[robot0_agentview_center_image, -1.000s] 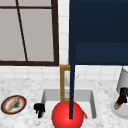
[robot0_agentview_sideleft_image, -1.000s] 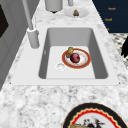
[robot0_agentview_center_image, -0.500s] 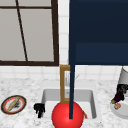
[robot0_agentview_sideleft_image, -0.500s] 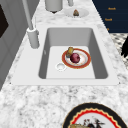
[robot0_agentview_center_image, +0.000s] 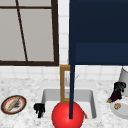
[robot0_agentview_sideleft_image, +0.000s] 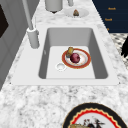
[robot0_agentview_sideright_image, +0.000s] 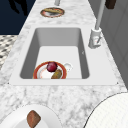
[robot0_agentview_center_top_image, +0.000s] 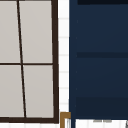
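My right hand has shifted left and a little up since a second ago; my left hand hangs about where it was. Close to the front camera is a red ball (robot0_agentview_center_image: 67, 116). Just past it, my left hand (robot0_agentview_center_image: 39, 110) hovers at the front left corner of the sink (robot0_agentview_center_image: 50, 96); I cannot tell how it is set. Down in the basin lies an orange-rimmed plate (robot0_agentview_sideleft_image: 86, 61) carrying a dark red fruit (robot0_agentview_sideleft_image: 75, 58).

Farther right, over the counter, my right hand (robot0_agentview_center_image: 119, 87) looks clamped round the top of what I take for an aubergine (robot0_agentview_center_image: 113, 96). It hangs dark purple, with its green end low. It is in the air, just above the edge of a white plate (robot0_agentview_center_image: 123, 111) that bears a brown morsel (robot0_agentview_center_image: 117, 106).

I judge the aubergine light and firm, with a smooth skin that could slide. The thick middle would give a surer hold than the narrow stalk end, and squeezing hard would bruise it.

A decorated plate (robot0_agentview_center_image: 3, 107) sits on the counter at far left. Behind everything stand the tap (robot0_agentview_sideleft_image: 33, 37) and the window (robot0_agentview_center_image: 27, 32); the blue cabinet (robot0_agentview_center_image: 100, 32) is nearer, partly in front of the red ball.
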